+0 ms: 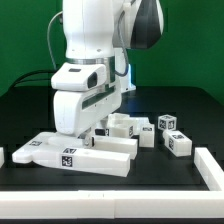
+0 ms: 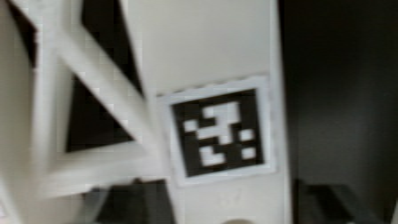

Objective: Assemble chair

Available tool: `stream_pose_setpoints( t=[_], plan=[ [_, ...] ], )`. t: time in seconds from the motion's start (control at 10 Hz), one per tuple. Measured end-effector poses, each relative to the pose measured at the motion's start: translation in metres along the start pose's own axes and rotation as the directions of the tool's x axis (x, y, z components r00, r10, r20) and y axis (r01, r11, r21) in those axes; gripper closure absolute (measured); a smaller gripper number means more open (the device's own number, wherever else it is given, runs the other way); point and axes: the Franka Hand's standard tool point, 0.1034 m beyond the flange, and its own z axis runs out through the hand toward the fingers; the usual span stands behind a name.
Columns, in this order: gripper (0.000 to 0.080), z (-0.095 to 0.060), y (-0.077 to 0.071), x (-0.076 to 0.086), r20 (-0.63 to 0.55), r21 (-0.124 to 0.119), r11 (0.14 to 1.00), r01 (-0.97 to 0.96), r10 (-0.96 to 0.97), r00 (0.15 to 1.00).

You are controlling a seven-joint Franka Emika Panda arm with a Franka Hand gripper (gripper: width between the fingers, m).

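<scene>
In the wrist view a flat white chair part (image 2: 214, 60) with a black-and-white tag (image 2: 221, 133) runs straight between my gripper's (image 2: 231, 205) two dark fingers (image 2: 134, 200). One finger touches its edge and the other sits close to the opposite edge, so the jaws look nearly shut on it. Slanted white struts (image 2: 80, 90) branch off beside it. In the exterior view the gripper (image 1: 88, 128) is down low among the white parts on the black table and one finger shows below the hand.
A long white tagged bar (image 1: 70, 155) lies in front of the arm. Several small white tagged pieces (image 1: 168, 124) sit to the exterior view's right. A white rail (image 1: 120, 182) borders the table's front and a second one (image 1: 212, 165) its right side.
</scene>
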Motion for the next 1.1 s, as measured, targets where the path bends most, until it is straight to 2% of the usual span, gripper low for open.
stream_pose_setpoints(
  t=[0.1,0.2,0.4,0.6,0.9,1.0,1.1],
  plan=[
    [0.0513,0.000,0.002,-0.001,0.000,-0.002,1.000,-0.002,0.002,1.000],
    [0.0519,0.000,0.012,-0.005,0.000,-0.013,1.000,-0.021,0.021,1.000],
    [0.0519,-0.002,0.022,-0.011,-0.004,-0.027,0.991,-0.132,0.132,0.991],
    [0.0519,-0.001,0.030,-0.029,-0.012,-0.003,0.885,-0.466,0.466,0.885],
    [0.0518,-0.003,0.033,-0.023,0.003,0.021,0.685,-0.728,0.728,0.685],
    [0.0518,-0.003,0.033,-0.023,0.003,0.020,0.666,-0.746,0.746,0.666],
    [0.0518,-0.003,0.033,-0.022,0.003,0.021,0.605,-0.796,0.796,0.605]
  ],
)
